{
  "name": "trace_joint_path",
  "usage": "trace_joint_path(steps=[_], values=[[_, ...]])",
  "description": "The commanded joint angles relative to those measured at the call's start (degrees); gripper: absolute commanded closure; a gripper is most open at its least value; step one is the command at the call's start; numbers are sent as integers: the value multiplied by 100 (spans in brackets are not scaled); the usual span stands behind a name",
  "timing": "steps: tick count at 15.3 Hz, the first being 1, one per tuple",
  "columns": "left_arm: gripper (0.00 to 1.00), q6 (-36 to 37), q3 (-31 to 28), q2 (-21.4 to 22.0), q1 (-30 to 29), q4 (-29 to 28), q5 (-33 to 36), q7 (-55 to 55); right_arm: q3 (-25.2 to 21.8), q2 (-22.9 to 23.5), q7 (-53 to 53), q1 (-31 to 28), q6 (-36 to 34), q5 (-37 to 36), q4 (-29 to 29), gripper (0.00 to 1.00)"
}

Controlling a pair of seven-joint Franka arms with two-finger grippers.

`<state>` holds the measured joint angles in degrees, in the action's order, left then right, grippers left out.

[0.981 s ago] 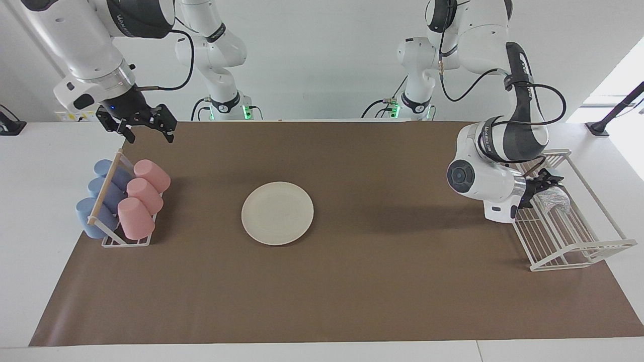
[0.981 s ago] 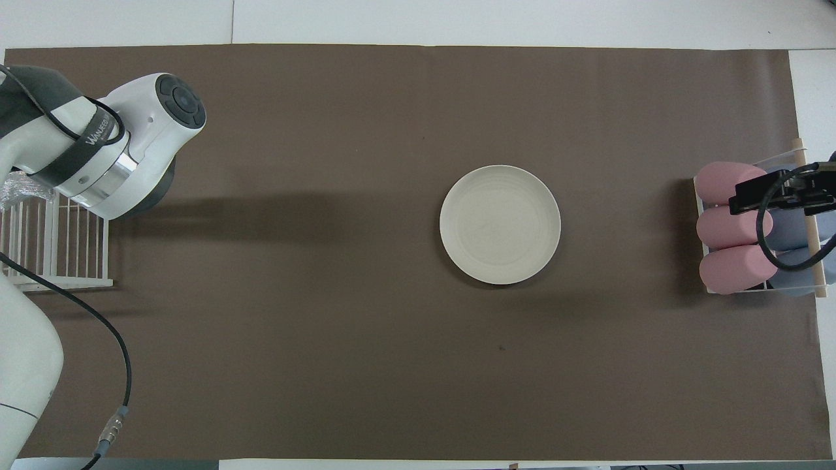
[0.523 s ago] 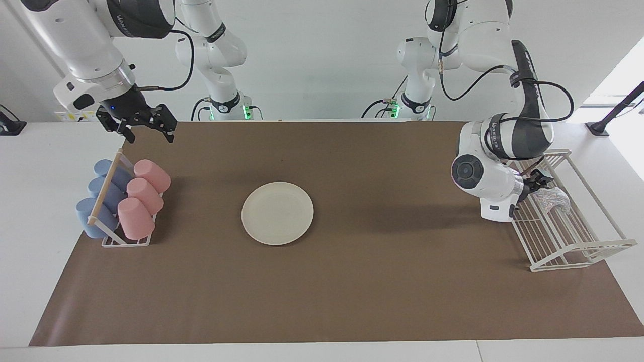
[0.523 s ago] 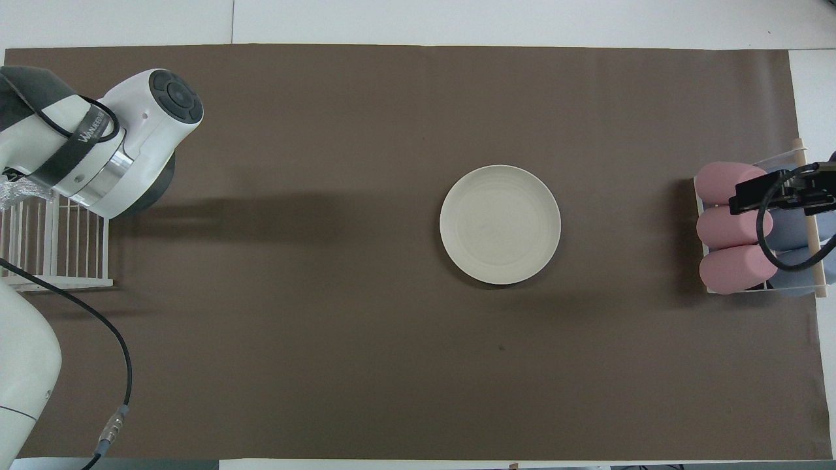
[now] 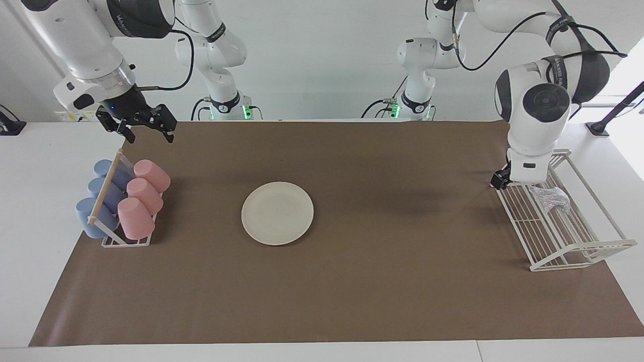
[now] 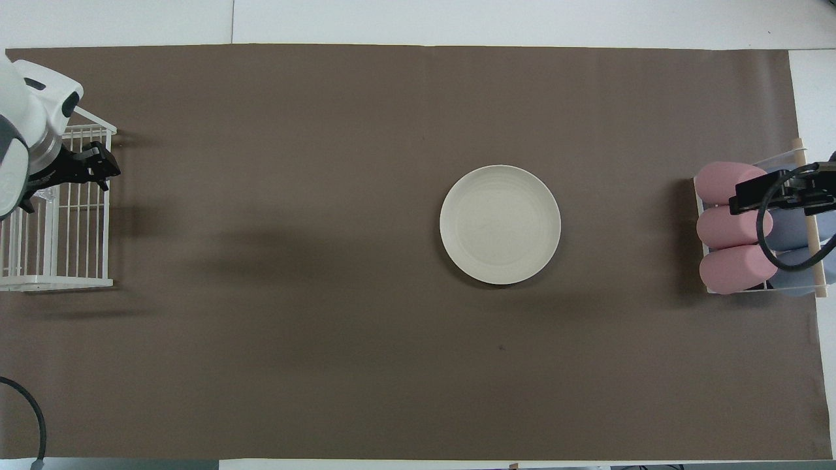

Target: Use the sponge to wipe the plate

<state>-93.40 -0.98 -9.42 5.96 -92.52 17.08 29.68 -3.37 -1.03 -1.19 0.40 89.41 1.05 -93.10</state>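
The cream-white plate (image 5: 277,213) lies flat on the brown mat in the middle of the table, also in the overhead view (image 6: 500,224). The silvery-grey sponge (image 5: 551,197) lies in the white wire rack (image 5: 563,241) at the left arm's end, with no gripper on it. My left gripper (image 5: 500,180) hangs over the rack's corner nearer to the robots, beside the sponge and apart from it; it also shows in the overhead view (image 6: 98,171). My right gripper (image 5: 146,131) is open and empty, waiting in the air near the cup rack.
A small rack (image 5: 126,241) with several pink (image 5: 143,196) and blue (image 5: 100,196) cups lying on their sides stands at the right arm's end. The wire rack (image 6: 59,261) sits at the mat's edge. The brown mat (image 5: 382,281) covers the table.
My left arm has risen and swung back. Its gripper has moved off the sponge to the rack's corner nearer the robots. The sponge stays in the rack. The right arm has not moved.
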Motion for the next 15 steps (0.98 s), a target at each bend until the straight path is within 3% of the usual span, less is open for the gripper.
trace_joint_path(steps=[1, 4, 7, 10, 12, 15], values=[[0, 277, 37, 598, -296, -170, -897, -470, 21, -64, -31, -14, -81, -70, -33, 0], [0, 839, 37, 1064, -324, -240, -1250, -1278, 21, -64, 4, -22, -90, -79, -33, 0], [0, 946, 28, 1478, -323, -372, -1496, -2332, 21, -64, 83, -14, -108, -70, -33, 0], [0, 928, 28, 1225, -332, 92, -1673, -2327, 21, -64, 83, -23, -108, -79, -33, 0], [0, 1400, 28, 1145, -332, 383, -1875, -2327, 21, -64, 83, -23, -116, -79, -33, 0], [0, 1570, 19, 1118, -324, 401, -1884, -2327, 21, -64, 92, -23, -186, -70, -24, 0]])
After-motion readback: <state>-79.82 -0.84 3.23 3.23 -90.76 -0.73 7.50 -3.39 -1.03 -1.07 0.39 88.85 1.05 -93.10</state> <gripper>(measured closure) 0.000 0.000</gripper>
